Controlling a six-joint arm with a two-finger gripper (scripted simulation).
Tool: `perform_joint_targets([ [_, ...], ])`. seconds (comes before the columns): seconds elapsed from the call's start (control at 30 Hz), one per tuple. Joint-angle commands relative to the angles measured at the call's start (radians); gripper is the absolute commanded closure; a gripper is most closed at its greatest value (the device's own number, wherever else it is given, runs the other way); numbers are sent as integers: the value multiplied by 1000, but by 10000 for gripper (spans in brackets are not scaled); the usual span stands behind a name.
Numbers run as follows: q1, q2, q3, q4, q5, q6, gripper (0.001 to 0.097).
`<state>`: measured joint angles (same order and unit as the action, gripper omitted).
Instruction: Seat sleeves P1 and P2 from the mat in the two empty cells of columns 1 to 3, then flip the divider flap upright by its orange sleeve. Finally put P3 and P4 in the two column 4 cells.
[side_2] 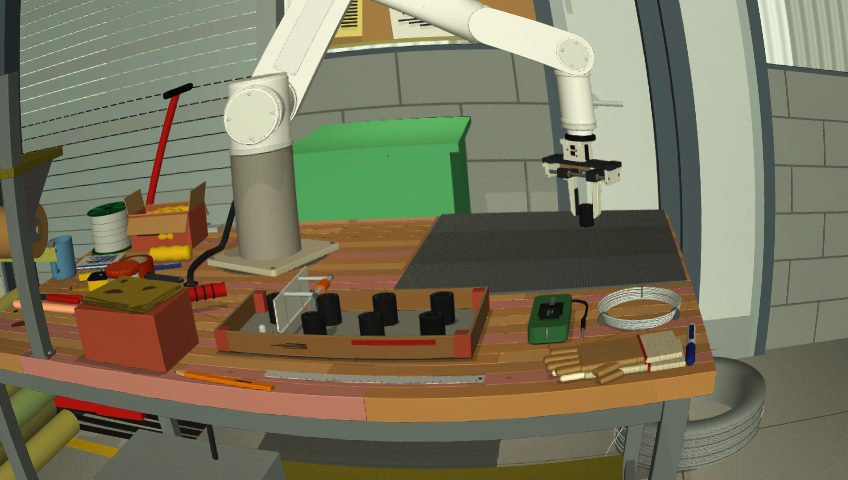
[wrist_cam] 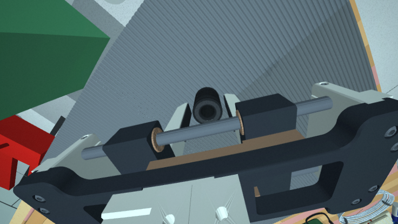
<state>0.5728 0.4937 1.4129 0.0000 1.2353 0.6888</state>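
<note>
One black sleeve (side_2: 273, 307) in the tray's far-left cell is half hidden behind the upright divider flap (side_2: 290, 305). The flap's orange sleeve (side_2: 322, 286) sticks out at its top. Several more black sleeves (side_2: 385, 308) stand in the tray (side_2: 357, 324) to the right of the flap. At the far right corner of the dark mat (side_2: 544, 250), a last black sleeve (side_2: 587, 215) (wrist_cam: 208, 106) stands upright between the fingers of my open gripper (side_2: 586, 209) (wrist_cam: 207, 107). The sleeve rests on the mat and I hold nothing.
A green cabinet (side_2: 381, 169) stands behind the table, left of the mat. The arm's base (side_2: 266, 202) is mounted left of the mat. A green meter (side_2: 550, 318), a wire coil (side_2: 638, 307) and gloves (side_2: 613, 355) lie in front of the mat. A red box (side_2: 137, 330) sits left of the tray.
</note>
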Motion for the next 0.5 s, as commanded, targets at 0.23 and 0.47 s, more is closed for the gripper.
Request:
perform_joint_targets([
  [0.23, 0, -1, -1, 0, 0, 0, 486],
  [0.47, 0, -1, -1, 0, 0, 0, 546],
])
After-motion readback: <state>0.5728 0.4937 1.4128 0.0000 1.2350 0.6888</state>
